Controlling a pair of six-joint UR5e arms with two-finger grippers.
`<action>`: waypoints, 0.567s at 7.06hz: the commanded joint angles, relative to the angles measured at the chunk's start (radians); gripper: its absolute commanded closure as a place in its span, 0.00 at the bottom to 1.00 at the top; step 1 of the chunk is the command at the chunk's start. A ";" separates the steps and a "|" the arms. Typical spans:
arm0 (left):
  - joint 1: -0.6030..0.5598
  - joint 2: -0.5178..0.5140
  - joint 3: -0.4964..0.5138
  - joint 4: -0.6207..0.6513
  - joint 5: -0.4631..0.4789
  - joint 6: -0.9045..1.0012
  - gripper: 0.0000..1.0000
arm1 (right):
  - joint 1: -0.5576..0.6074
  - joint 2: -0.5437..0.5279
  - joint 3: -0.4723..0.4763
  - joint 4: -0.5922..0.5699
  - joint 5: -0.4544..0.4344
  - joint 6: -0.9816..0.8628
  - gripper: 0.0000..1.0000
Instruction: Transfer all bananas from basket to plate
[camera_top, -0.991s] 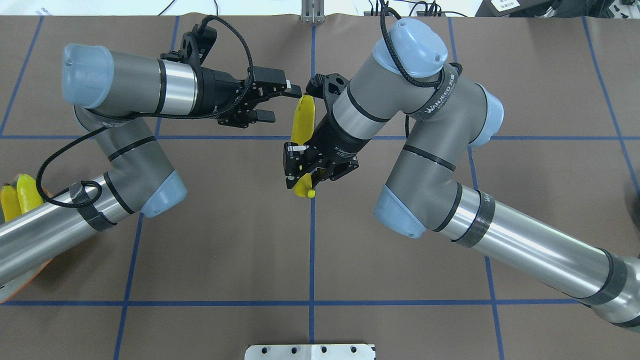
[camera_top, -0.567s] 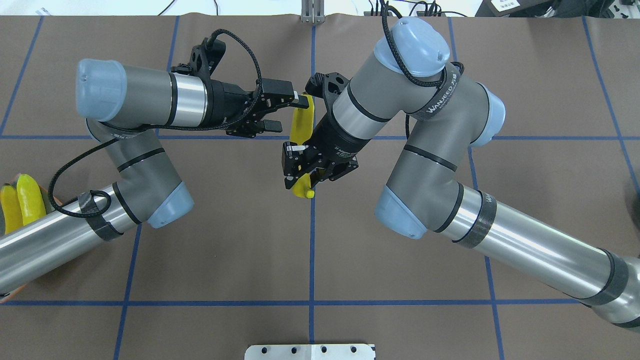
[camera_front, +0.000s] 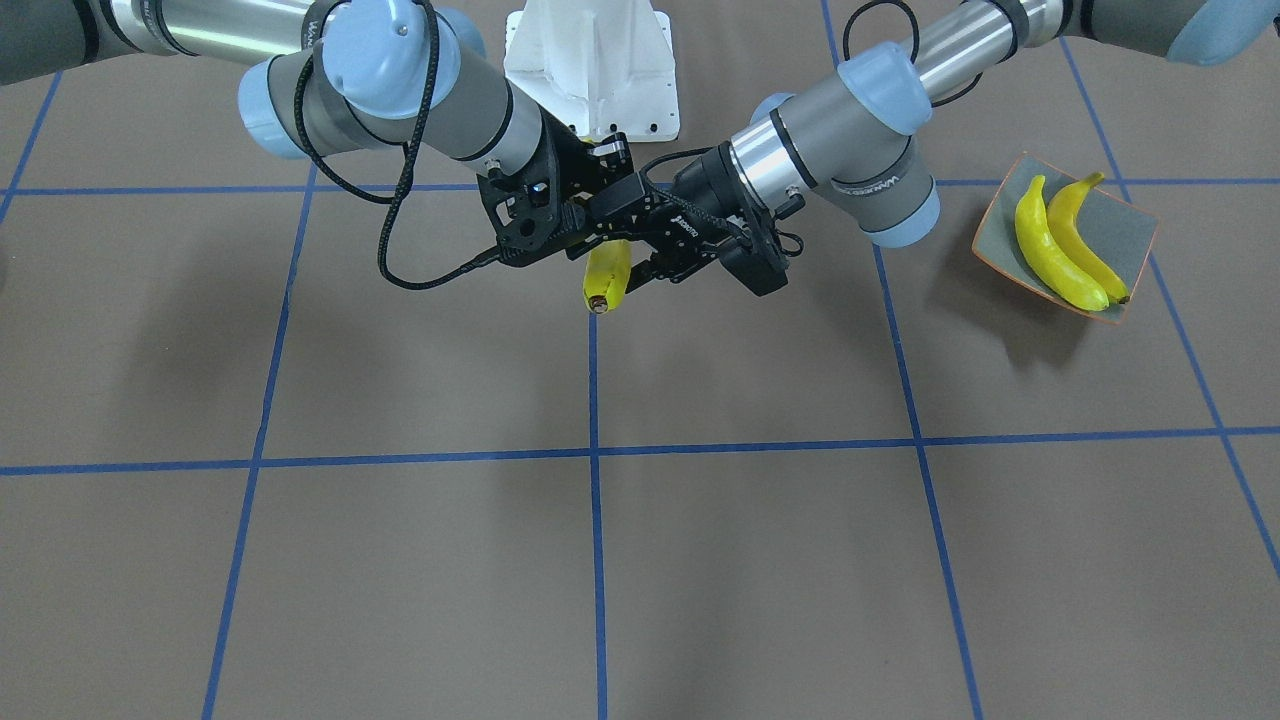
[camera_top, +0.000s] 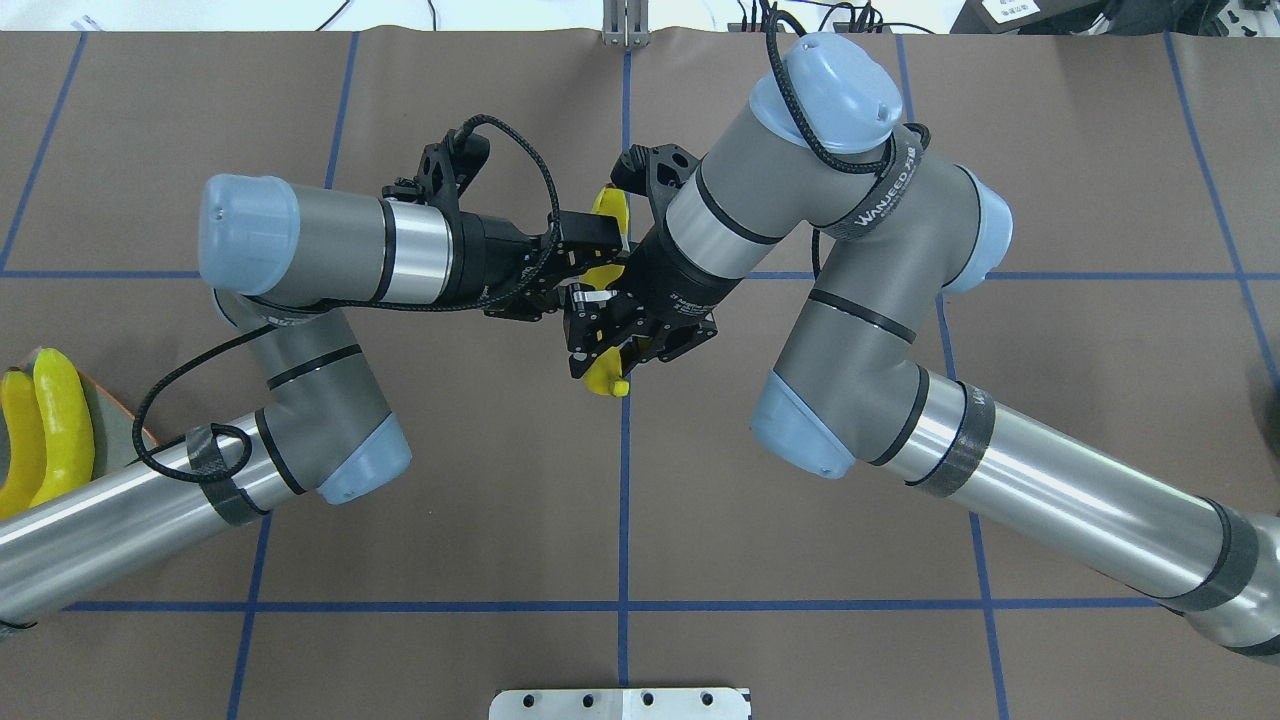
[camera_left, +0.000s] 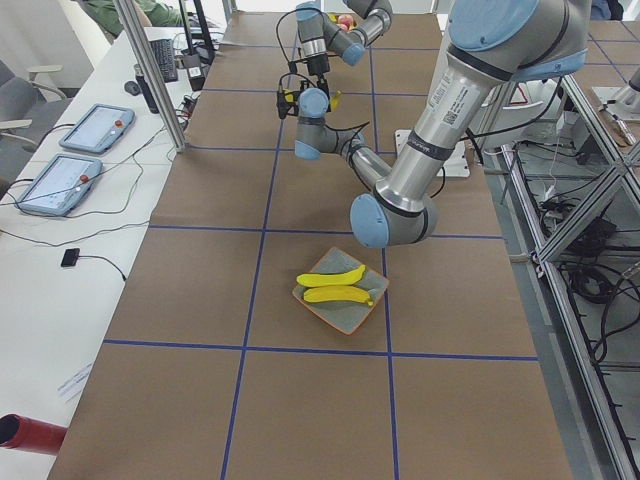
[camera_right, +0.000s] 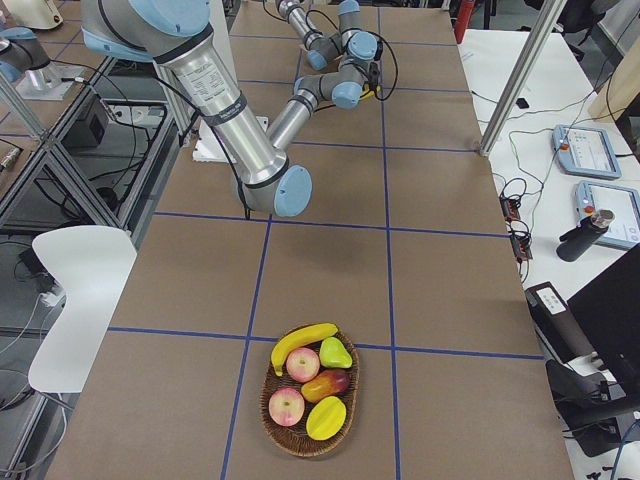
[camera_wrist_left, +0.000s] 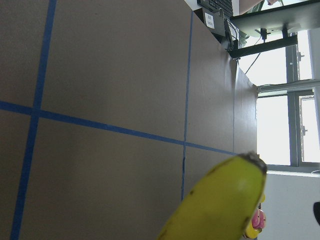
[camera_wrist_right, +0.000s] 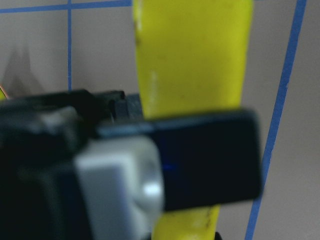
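Since a second ago the left gripper (camera_top: 592, 262) has slid in from beside the far tip of the banana (camera_top: 603, 381) to its middle, just beyond the right gripper (camera_top: 603, 362). The left elbow has swung inward with it, uncovering more of the plate (camera_front: 1130, 230). The right gripper and the banana are where they were.

The right jaws are clamped on the banana near its close end, and a short yellow stub sticks out past them. The rest of the banana runs away from them, through the left jaws and on to a tip just beyond. The left jaws straddle the banana, one finger on each side. The right wrist view shows a black pad lying across the peel, but I cannot tell whether the jaws press on it.

The left forearm lies level above the table (camera_top: 450, 520), its wrist pointing sideways at the right arm. The right wrist points mostly downward, its fingers tilted toward the left gripper.

Two bananas (camera_front: 1055, 255) lie side by side on the plate, well to the left of the left jaws. A fourth banana (camera_right: 303, 343) rests among other fruit in the basket (camera_right: 268, 400), far to the right of the right jaws.
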 joint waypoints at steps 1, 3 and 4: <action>0.014 0.003 0.001 0.000 0.013 0.000 0.38 | 0.002 -0.002 0.002 0.001 0.005 0.000 1.00; 0.011 0.012 0.004 -0.002 0.010 0.000 1.00 | 0.002 -0.019 0.000 0.007 0.005 0.000 1.00; 0.009 0.013 0.005 -0.002 0.006 -0.006 1.00 | 0.002 -0.039 0.000 0.041 0.005 0.003 1.00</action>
